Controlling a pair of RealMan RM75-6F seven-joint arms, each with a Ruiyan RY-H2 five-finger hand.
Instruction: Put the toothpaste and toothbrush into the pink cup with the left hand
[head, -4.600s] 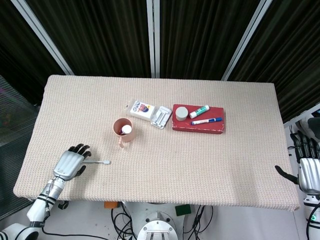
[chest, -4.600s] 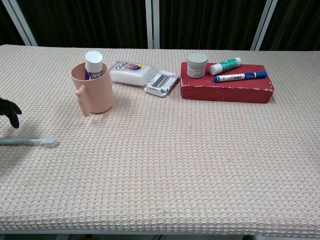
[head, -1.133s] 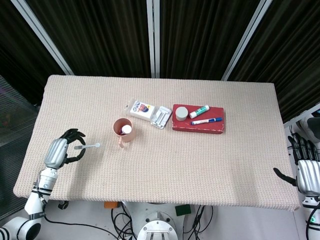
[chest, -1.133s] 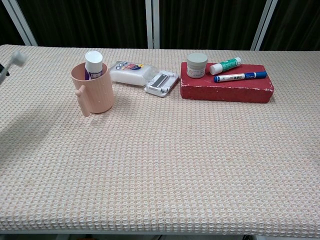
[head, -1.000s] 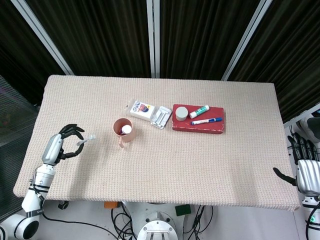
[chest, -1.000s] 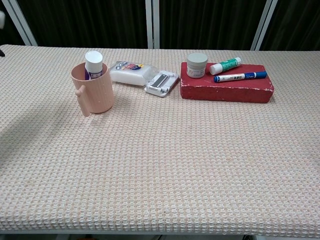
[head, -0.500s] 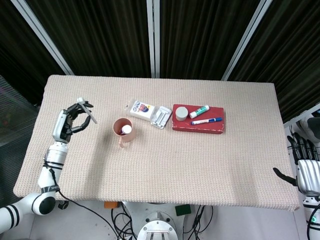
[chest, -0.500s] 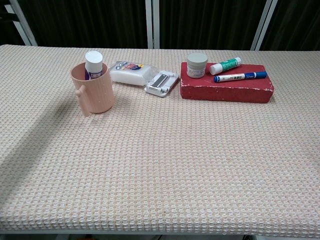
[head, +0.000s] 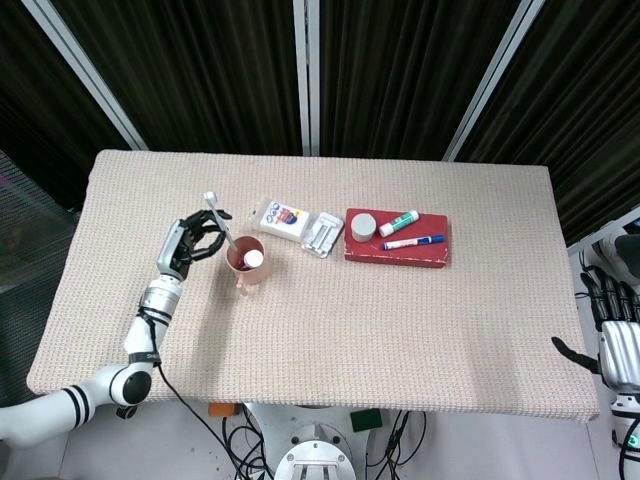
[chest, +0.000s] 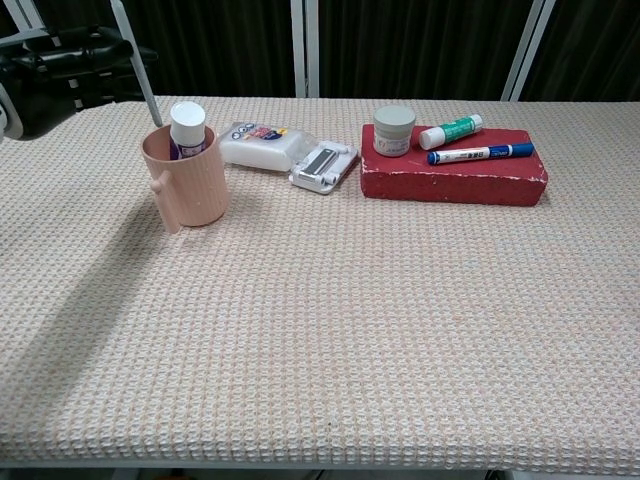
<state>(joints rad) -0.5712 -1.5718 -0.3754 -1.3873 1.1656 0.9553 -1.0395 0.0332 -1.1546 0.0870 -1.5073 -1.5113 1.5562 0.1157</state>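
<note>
One step is left by the look of it: the toothpaste (chest: 187, 124) already stands in the pink cup (chest: 186, 178), white cap up, and only the toothbrush (head: 219, 222) is outside. The left hand (head: 188, 246) holds it just left of the cup, fingers (head: 205, 237) curled round the handle, the brush slanting with its head up and far and its lower end close over the cup's left rim. In the chest view the handle shows as a thin grey line running down toward the cup mouth.

The likeliest trouble is the lower tip catching the rim or landing outside it, since the brush is tilted and the toothpaste takes up part of the opening. A push against the cup wall could tip it or slide it on the counter (chest: 330, 330), as it looks light. Letting go too early would let the brush fall left of the cup. The thin handle may also twist in the hold while being lowered.

The right hand (head: 618, 345) hangs off the counter's right near corner, fingers apart, holding nothing.
</note>
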